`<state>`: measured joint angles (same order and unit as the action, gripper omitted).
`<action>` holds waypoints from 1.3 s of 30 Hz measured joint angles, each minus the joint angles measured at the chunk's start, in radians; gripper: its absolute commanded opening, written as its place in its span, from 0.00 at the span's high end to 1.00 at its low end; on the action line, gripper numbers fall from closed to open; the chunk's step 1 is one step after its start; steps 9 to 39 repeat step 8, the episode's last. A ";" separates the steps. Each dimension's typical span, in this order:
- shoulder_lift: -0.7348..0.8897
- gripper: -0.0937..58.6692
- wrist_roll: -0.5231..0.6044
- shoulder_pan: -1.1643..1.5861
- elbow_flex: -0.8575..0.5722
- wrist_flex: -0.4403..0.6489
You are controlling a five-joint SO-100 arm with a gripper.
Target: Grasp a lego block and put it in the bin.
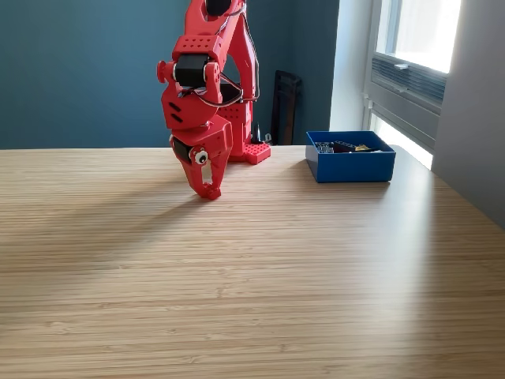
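Observation:
My red gripper (209, 192) points straight down at the wooden table (252, 268), left of centre in the exterior view, its tips at or just above the surface. The jaws are slightly apart and a small red piece shows between their tips. The bright-blue bin (351, 166) stands to the right of the gripper, near the table's far right edge. Several small dark and yellow pieces (341, 147) show above its rim, too small to identify. No loose lego block is visible on the table.
The arm's red base (251, 150) is fixed at the table's far edge, just behind the gripper. A dark upright object (284, 106) leans on the teal wall behind it. A window (414, 55) lies at the right.

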<state>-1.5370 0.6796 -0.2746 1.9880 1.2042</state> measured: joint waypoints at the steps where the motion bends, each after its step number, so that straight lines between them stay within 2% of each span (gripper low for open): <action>1: 0.000 1.00 -0.005 0.000 0.000 0.000; 8: 0.003 1.00 -0.048 0.008 -0.049 0.009; 39: 0.003 1.00 -0.048 0.008 -0.049 0.009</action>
